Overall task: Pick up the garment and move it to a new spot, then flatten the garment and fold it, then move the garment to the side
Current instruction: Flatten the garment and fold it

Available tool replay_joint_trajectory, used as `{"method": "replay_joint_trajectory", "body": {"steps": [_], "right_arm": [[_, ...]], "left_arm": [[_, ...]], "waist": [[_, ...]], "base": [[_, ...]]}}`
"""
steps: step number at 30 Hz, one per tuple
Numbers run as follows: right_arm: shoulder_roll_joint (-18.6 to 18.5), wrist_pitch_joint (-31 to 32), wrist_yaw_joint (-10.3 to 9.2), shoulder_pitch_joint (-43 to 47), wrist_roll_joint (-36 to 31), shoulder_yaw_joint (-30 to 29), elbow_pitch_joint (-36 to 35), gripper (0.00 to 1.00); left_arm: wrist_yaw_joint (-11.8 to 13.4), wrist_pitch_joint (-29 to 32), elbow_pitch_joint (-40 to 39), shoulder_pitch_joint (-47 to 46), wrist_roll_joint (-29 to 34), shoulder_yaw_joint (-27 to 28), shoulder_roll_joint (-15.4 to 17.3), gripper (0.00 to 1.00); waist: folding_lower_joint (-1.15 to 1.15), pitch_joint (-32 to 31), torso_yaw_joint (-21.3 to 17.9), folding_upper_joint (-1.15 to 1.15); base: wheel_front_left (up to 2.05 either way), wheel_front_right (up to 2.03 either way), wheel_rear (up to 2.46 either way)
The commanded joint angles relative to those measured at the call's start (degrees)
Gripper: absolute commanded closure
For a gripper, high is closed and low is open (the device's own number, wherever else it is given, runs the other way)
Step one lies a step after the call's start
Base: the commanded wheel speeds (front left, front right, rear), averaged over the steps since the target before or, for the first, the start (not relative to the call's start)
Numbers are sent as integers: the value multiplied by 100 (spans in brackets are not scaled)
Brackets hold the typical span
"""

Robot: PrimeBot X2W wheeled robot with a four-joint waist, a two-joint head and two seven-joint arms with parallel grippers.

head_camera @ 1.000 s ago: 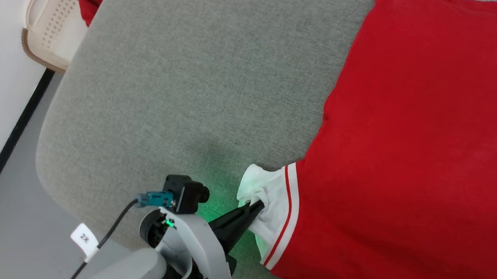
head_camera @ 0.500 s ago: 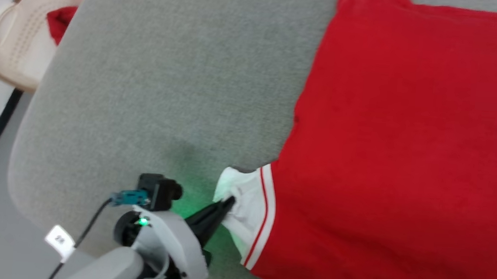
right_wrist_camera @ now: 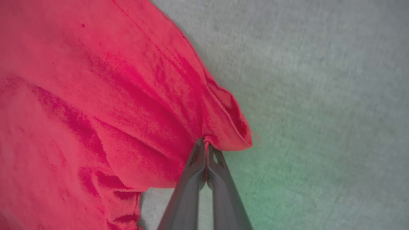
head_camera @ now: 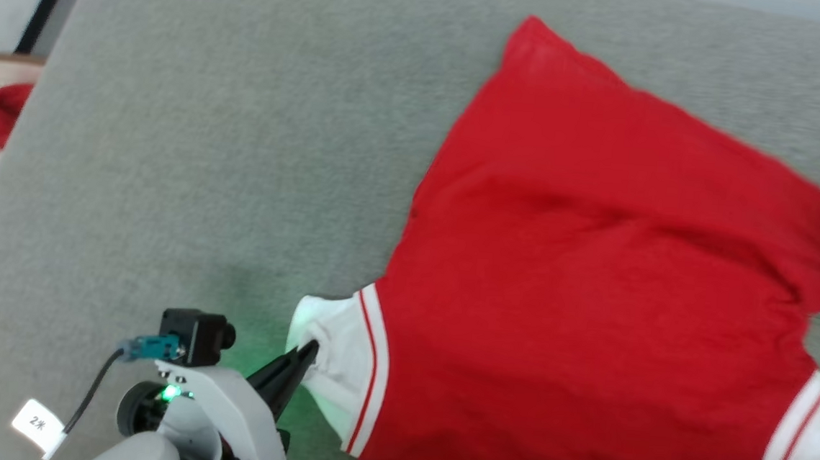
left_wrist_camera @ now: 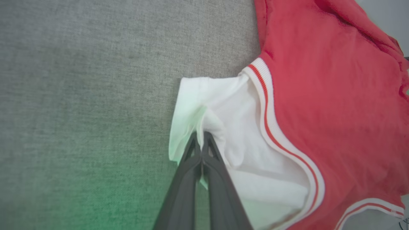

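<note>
garment [head_camera: 593, 293] lay spread on the grey pad [head_camera: 205, 172], left gripper [left_wrist_camera: 202, 135] pinched thin on its white sleeve [left_wrist_camera: 236, 121], right gripper [right_wrist_camera: 206, 144] pinched on a red edge fold [right_wrist_camera: 230, 131]; either shallow bite could've slipped under tension.

Left gripper [left_wrist_camera: 202, 137] pinching the white sleeve [left_wrist_camera: 246, 140] of the garment [left_wrist_camera: 335, 95]

The two dark fingers come up from the bottom middle of the frame, and their tips are pressed together on a small raised fold of the sleeve, close to its left edge. The sleeve lies in the centre, a little wrinkled. A white band with a red stripe [left_wrist_camera: 266, 105] curves along its right side, where the red body begins and fills the right part of the frame. The grey cloth surface [left_wrist_camera: 80, 80] covers the left half, with a soft green light [left_wrist_camera: 105, 198] in the lower left.
</note>
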Motion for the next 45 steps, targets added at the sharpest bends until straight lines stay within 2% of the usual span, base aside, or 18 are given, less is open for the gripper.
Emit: {"method": "replay_joint_trajectory", "body": {"steps": [1,6,14,19,24,25,26,27,28,35,41,45], "right_arm": [[-35,-26,0,444,107,-154,-208,100],[15,-58,0,1557,204,-676,-775,100],[464,100,0,2980,73,-1473,-1405,100],[811,151,0,3280,-148,-1698,-1607,100],[1053,255,0,3228,-331,-1657,-1658,100],[1079,246,0,3195,-391,-1648,-1684,93],[1100,226,0,3151,-435,-1642,-1720,68],[1101,223,0,3126,-468,-1630,-1766,26],[1086,227,0,3112,-502,-1621,-1811,0],[1054,594,0,3169,-578,-1774,-2253,0],[1091,1066,0,3053,-623,-2125,-3143,0],[1141,1027,1,2774,-676,-2188,-3584,0]], "left_arm": [[57,-9,-61,104,-47,31,69,100],[144,1,-218,231,-99,80,222,100],[224,17,-391,359,-133,106,353,100],[225,28,-431,372,-148,106,368,100],[207,35,-403,366,-172,117,363,100],[207,34,-397,370,-175,118,370,100],[206,31,-393,373,-179,121,372,100],[207,26,-387,380,-183,122,372,100],[209,23,-385,389,-184,120,376,100],[239,-14,-403,465,-204,134,406,100],[267,-35,-449,550,-235,137,449,100],[273,-41,-470,571,-237,126,442,100]], "waist": [[0,-265,-324,0],[0,-376,-497,0],[0,-487,-656,0],[0,-498,-705,0],[0,-516,-739,0],[0,-522,-748,0],[0,-529,-754,0],[0,-542,-758,0],[0,-554,-762,0],[0,-676,-824,0],[0,-786,-858,0],[0,-822,-831,0]], "base": [[0,0,0],[0,0,0],[0,0,0],[0,0,0],[0,0,0],[0,0,0],[0,0,0],[0,0,0],[0,0,0],[0,0,0],[0,0,0],[0,0,0]]}}
